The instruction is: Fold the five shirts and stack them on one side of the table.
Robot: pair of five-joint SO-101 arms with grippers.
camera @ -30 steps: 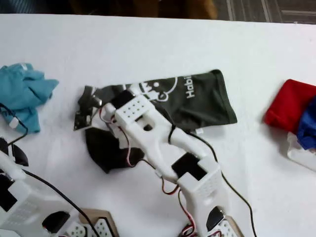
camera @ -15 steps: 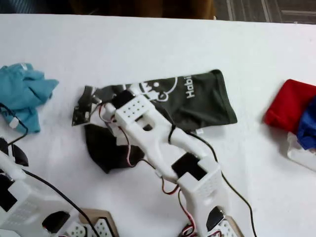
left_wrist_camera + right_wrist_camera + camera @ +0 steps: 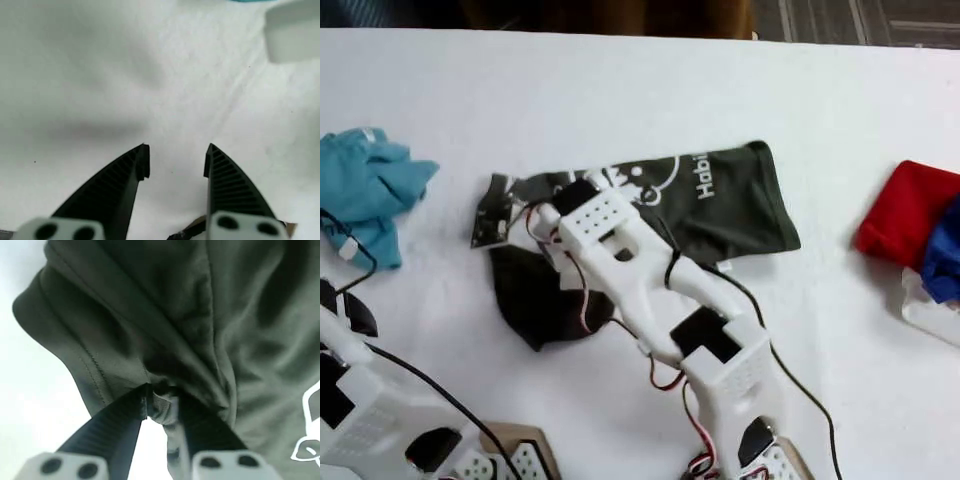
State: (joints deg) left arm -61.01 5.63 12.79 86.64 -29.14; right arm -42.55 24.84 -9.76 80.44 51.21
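The dark green shirt (image 3: 720, 200) lies at the middle of the table (image 3: 620, 90), one end bunched. It looks light and limp, best held by a hem or corner. The right gripper (image 3: 160, 407) is closed on a fold at its edge, and the left gripper (image 3: 175, 162) hangs parted and empty over a bare patch.

The right arm (image 3: 638, 285) is white plastic with black motor blocks, a perforated wrist housing and red, white and black cables (image 3: 582, 305) trailing along it. The left gripper (image 3: 175, 161) has black ribbed tapering fingers (image 3: 117, 182) on white mounts with what look like screw holes.
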